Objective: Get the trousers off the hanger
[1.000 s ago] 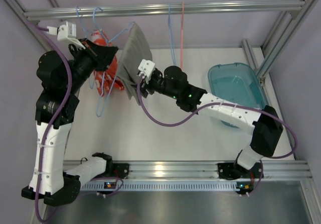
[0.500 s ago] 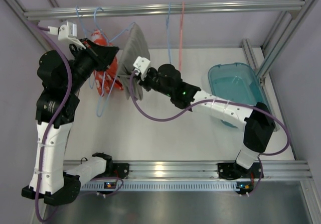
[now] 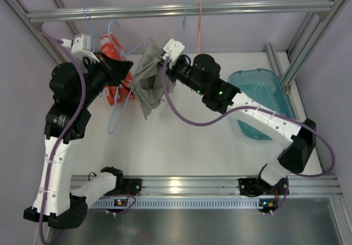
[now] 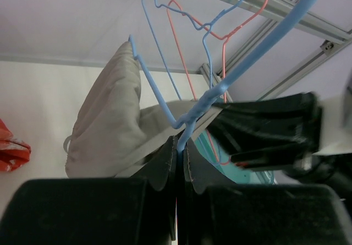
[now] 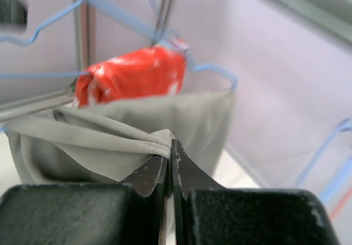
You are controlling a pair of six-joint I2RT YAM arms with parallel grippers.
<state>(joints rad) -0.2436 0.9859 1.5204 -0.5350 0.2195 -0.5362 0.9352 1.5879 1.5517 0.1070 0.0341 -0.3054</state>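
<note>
Trousers (image 5: 165,121) fold pinched tight in right pincer (image 5: 170,146); left pincer (image 4: 180,144) clamps blue hanger (image 4: 210,95), lower bar covered.

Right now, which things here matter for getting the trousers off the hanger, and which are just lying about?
In the job: trousers, blue hanger, left gripper, right gripper.
Lying about: red cloth, teal tub, pink hanger.

I note a metal rail (image 3: 247,5). Red cloth (image 3: 110,44) hangs under its left part; pink hanger (image 3: 199,36) and blue hanger (image 3: 186,36) from its middle; teal tub (image 3: 267,94) below its right part.
</note>
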